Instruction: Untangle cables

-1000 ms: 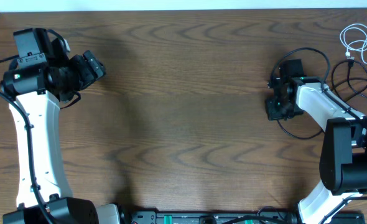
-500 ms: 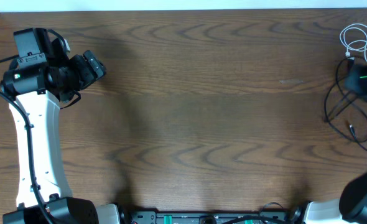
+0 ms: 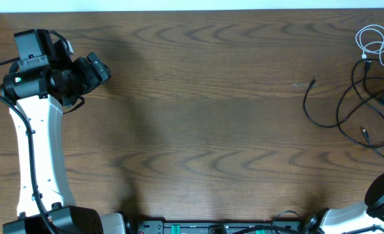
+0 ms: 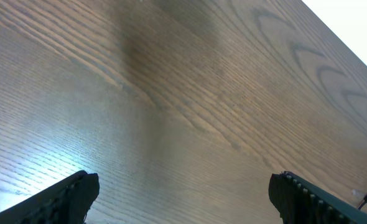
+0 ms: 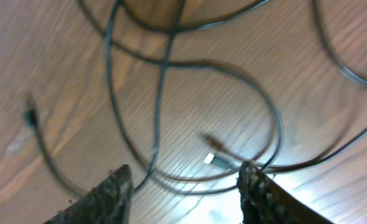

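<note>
Wood-grain table (image 3: 198, 130), black cables (image 3: 339, 112) near white cable (image 3: 374, 43), far right.

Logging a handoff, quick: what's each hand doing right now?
Left hand: open, empty.
Right hand: open, nothing between its fingers; black cables lie loose below it.

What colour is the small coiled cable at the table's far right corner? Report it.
The coiled cable is white; overhead view shows it best.

Bright even light, glare on table (image 4: 28, 162), right wrist view blurred
</note>
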Controlling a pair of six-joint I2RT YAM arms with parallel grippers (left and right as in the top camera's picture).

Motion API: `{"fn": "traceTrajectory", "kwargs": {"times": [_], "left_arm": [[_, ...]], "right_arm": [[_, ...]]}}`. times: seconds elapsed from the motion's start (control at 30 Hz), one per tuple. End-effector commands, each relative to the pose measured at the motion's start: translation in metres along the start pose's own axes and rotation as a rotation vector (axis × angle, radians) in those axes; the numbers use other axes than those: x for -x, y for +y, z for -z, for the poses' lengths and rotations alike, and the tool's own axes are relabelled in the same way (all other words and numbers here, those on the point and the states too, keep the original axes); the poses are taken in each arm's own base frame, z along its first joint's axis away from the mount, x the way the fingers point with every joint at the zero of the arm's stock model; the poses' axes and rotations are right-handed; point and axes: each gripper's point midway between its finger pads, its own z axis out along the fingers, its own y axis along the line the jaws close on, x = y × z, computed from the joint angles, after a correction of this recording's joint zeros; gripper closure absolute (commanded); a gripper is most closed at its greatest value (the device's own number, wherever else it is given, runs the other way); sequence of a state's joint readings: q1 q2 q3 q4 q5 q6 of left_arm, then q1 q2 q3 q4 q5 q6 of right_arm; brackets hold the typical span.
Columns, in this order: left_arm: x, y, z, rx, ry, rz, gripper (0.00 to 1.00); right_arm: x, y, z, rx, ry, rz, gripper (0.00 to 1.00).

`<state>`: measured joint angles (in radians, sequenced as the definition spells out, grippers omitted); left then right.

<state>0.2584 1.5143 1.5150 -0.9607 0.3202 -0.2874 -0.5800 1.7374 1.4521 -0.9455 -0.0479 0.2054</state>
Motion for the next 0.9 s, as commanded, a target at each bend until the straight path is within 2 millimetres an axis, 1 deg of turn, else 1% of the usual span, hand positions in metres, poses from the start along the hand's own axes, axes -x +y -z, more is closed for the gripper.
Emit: {"fn": "traceTrajectory", "kwargs": {"times": [0.0, 0.1, 0.17, 0.23, 0.27, 0.33, 0.37, 0.4, 0.5, 0.53, 0.57, 0.73, 0.87], "left_arm": [[-0.002, 0.001, -0.002, -0.004, 0.009, -0.011, 0.07], [-0.002, 0.001, -0.002, -0.004, 0.009, -0.011, 0.07], [-0.002, 0.001, -0.002, -0.004, 0.009, -0.01, 0.07], [-0.002, 0.001, -0.002, -0.004, 0.009, -0.01, 0.07], [-0.002, 0.001, -0.002, -0.004, 0.009, -0.01, 0.07], [-0.002, 0.001, -0.002, -0.004, 0.009, -0.011, 0.07], [-0.002, 0.001, -0.002, -0.004, 0.009, -0.011, 0.07], [-0.002, 0.001, -0.002, -0.004, 0.009, -0.011, 0.07], [-0.002, 0.001, -0.002, -0.004, 0.009, -0.01, 0.06], [-0.002, 0.001, -0.002, -0.004, 0.009, -0.011, 0.07], [-0.002, 0.001, -0.002, -0.004, 0.009, -0.01, 0.06], [-0.002, 0.001, -0.002, -0.004, 0.009, -0.011, 0.06], [-0.002, 0.001, -0.002, -0.004, 0.009, -0.011, 0.06]], "right_arm": [[-0.005, 0.033, 0.029, 0.176, -0.013, 0.093, 0.46], [-0.016, 0.061, 0.057, 0.295, -0.033, 0.221, 0.42], [-0.024, 0.08, 0.08, 0.359, -0.062, 0.315, 0.39], [-0.036, 0.097, 0.11, 0.408, -0.105, 0.421, 0.31], [-0.041, 0.102, 0.12, 0.419, -0.12, 0.445, 0.28], [-0.054, 0.112, 0.147, 0.443, -0.163, 0.494, 0.2], [-0.061, 0.117, 0.159, 0.457, -0.181, 0.516, 0.01], [-0.072, 0.121, 0.173, 0.472, -0.199, 0.543, 0.01], [-0.094, 0.126, 0.199, 0.499, -0.23, 0.589, 0.01], [-0.103, 0.125, 0.212, 0.511, -0.256, 0.607, 0.01], [-0.108, 0.124, 0.219, 0.515, -0.27, 0.614, 0.01], [-0.127, 0.113, 0.24, 0.517, -0.299, 0.619, 0.01], [-0.138, 0.101, 0.243, 0.475, -0.296, 0.623, 0.01]]}}
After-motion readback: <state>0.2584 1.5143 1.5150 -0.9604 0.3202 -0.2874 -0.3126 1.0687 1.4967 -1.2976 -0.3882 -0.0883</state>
